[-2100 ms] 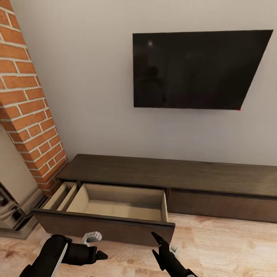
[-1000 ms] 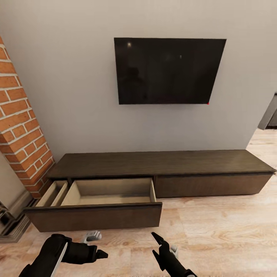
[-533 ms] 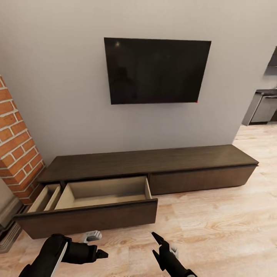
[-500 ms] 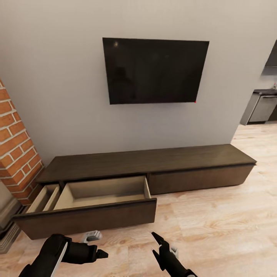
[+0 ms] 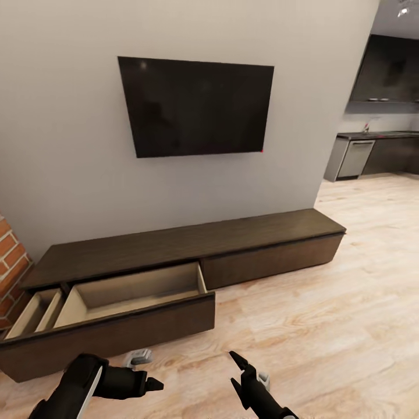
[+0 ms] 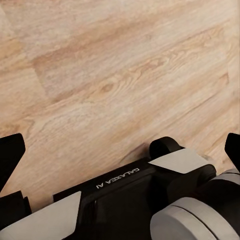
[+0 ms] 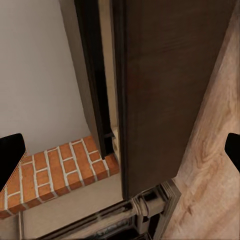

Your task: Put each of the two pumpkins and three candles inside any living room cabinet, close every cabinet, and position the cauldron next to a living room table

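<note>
- At the cabinet's (image 5: 192, 241) left end, a drawer (image 5: 125, 291) stands open, empty.
- Both grippers, left (image 5: 152, 383) and right (image 5: 235, 368), fingers apart, hold nothing.
- Everything remains undone.

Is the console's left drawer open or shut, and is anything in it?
Open: the drawer is pulled out, its beige inside showing, nothing visible inside.

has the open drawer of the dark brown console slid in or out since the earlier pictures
No. The pale-lined open drawer sticks out equally far from the dark brown wooden console; the camera moved instead.
</note>
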Robot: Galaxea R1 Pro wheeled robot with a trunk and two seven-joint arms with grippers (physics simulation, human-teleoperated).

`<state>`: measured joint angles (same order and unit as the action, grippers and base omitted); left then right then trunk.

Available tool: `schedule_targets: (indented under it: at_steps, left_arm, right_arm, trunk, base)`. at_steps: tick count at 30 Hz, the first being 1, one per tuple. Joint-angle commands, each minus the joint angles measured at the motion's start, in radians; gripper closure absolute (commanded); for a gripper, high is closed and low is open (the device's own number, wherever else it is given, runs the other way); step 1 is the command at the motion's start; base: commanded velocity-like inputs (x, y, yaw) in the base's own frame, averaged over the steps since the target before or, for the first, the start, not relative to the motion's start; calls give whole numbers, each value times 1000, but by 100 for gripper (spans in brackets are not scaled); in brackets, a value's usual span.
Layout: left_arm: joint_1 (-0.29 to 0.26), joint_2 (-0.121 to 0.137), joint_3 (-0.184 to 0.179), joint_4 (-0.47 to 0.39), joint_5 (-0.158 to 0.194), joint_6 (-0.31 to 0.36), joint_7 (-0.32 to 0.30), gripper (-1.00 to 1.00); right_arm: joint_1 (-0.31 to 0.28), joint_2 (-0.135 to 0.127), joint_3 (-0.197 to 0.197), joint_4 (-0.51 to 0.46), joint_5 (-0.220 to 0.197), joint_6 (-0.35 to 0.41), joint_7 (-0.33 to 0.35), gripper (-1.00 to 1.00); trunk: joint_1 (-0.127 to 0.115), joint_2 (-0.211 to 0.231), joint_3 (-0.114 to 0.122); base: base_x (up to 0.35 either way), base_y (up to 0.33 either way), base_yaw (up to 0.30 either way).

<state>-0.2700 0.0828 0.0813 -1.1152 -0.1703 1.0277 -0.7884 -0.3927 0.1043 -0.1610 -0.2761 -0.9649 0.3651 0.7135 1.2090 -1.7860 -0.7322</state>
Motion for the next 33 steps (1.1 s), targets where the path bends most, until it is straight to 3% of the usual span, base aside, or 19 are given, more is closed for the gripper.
schedule_targets:
  at_steps: [1, 15, 27, 33]
  left_arm:
    - [0, 0, 0, 0, 0, 0, 0, -100]
    - [0, 0, 0, 0, 0, 3, 1, -100]
    - [0, 0, 0, 0, -2, 2, 1, -100]
    - [0, -1, 0, 0, 0, 2, 0, -100]
  right_arm:
    - [0, 0, 0, 0, 0, 0, 0, -100]
    - [0, 0, 0, 0, 0, 0, 0, -100]
    - [0, 0, 0, 0, 0, 0, 0, -100]
    - [0, 0, 0, 0, 0, 0, 0, -100]
  trunk:
    - [0, 0, 0]
    - [0, 0, 0]
    - [0, 0, 0]
    - [0, 0, -1]
  base:
    - [-67, 0, -276]
    - [-263, 22, -265]
    - [-302, 2, -33]
    - [-82, 0, -70]
